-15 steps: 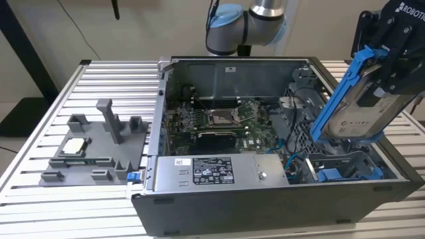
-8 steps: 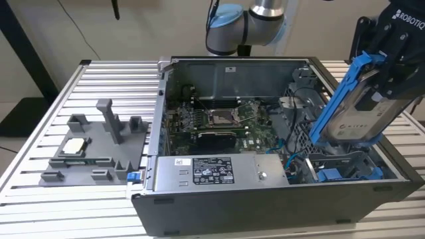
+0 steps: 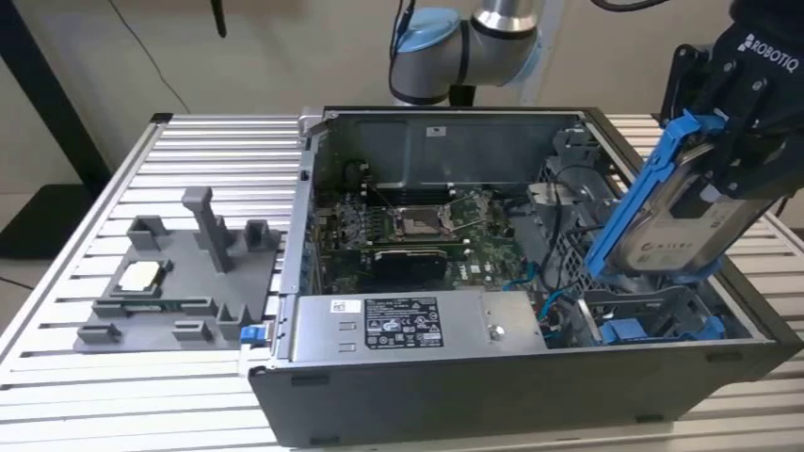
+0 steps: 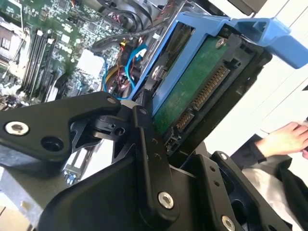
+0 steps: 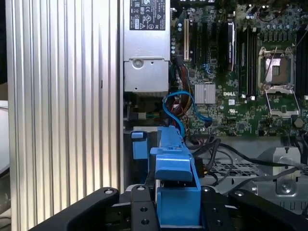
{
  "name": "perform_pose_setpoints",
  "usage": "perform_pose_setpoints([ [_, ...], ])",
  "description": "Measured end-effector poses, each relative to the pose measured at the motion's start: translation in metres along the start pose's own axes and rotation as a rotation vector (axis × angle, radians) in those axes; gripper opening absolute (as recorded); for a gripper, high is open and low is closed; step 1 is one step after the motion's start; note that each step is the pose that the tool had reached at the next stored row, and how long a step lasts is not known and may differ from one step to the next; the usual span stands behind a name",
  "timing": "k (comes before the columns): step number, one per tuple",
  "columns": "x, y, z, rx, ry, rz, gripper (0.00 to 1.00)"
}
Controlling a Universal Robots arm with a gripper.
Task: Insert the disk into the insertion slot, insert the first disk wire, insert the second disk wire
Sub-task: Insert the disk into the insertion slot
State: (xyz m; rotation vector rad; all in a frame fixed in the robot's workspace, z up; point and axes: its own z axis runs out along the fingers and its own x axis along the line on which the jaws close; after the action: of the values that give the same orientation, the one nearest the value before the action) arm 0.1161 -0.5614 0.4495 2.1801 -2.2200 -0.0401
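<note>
1. disk (image 3: 684,212) in blue carrier: 1
2. gripper (image 3: 713,186): 1
3. robot arm (image 3: 484,38): 1
4. open PC case (image 3: 503,395): 1
5. power supply box (image 3: 402,325): 1
6. motherboard (image 3: 484,247): 1, with 1 CPU socket (image 3: 417,222)
7. grey fixture tray (image 3: 176,282): 1
8. person's hand (image 4: 284,139): 1, seen in the second wrist view

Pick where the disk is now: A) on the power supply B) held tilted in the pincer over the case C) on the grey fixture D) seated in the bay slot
B: the pincer is shut on the disk in its blue carrier, tilted above the open computer case, not yet seated.
</note>
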Motion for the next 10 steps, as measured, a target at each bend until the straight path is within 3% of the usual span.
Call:
perform_pose_setpoints([
  [10, 0.0058, -0.0064, 0.0131, 0.0, 0.0, 0.001, 0.33],
])
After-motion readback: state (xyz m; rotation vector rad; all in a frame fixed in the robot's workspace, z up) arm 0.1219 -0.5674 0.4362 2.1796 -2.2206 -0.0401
